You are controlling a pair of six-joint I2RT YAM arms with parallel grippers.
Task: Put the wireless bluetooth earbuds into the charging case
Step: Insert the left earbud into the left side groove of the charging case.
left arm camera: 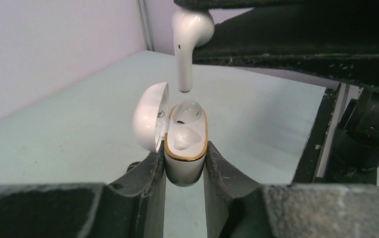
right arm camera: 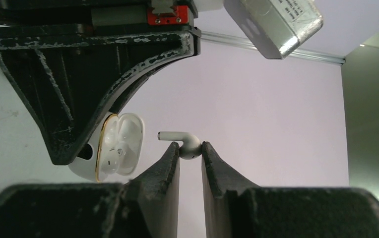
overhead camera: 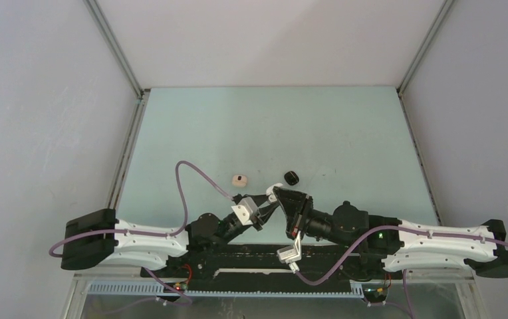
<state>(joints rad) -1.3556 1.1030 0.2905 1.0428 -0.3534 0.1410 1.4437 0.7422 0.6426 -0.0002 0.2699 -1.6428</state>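
White earbud (left arm camera: 185,49) pinched in right gripper (right arm camera: 191,150), just above open charging case (left arm camera: 187,133) clamped in left gripper (left arm camera: 185,161).

My left arm (overhead camera: 148,240) lies low along the near edge and points toward the middle. My right arm (overhead camera: 431,242) does the same from the other side, so both wrists come together in front of the bases. My left gripper (left arm camera: 185,161) is closed on the charging case (left arm camera: 184,173), with one finger on each side of its body. My right gripper (right arm camera: 191,148) pinches a white earbud (right arm camera: 191,146) by its head. The two grippers are very near each other. From above I think they do not touch, but this is hard to see.
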